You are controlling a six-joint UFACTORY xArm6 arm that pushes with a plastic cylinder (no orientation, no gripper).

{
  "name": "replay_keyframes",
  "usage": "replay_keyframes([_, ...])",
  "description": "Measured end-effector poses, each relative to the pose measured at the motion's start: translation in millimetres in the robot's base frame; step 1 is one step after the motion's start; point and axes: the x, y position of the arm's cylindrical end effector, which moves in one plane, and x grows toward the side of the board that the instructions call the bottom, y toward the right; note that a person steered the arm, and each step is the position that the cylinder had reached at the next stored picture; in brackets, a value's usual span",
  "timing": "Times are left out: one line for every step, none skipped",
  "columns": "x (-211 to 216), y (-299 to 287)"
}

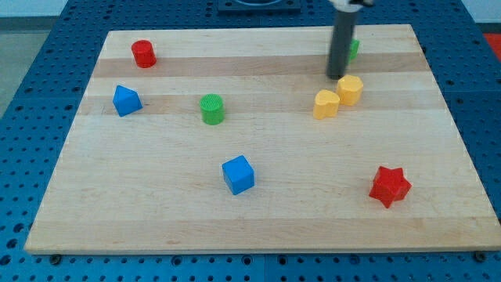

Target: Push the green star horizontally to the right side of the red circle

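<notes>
The red star [390,186] sits lower right, irrelevant. My tip [337,77], a bare rod holding nothing, rests upper right, half hiding the green star [354,49]. Approach from its right and push steadily leftward toward the red circle [143,53].

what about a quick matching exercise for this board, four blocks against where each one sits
Blocks:
1. red circle
2. red star
3. green cylinder
4. green star

Places:
A. half hidden behind my tip, near the view's top
B. top left corner of the view
C. left of centre, between the blue block and the yellow pair
D. bottom right of the view

Pairs: 1-B, 2-D, 3-C, 4-A
</notes>
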Motion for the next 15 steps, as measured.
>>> replay_keyframes([-19,50])
replay_keyframes([-47,-1])
replay_keyframes([-55,-2])
replay_keyframes([-67,24])
replay_keyframes([-84,17])
replay_keyframes([-86,-44])
replay_keyframes([-85,-127])
replay_keyframes([-82,-90])
replay_keyframes([-49,-52])
replay_keyframes([-39,-108])
replay_keyframes([-54,-137])
replay_keyframes([-46,-126])
replay_keyframes([-46,-125])
replay_keyframes([-46,-133])
replay_keyframes([-46,-140])
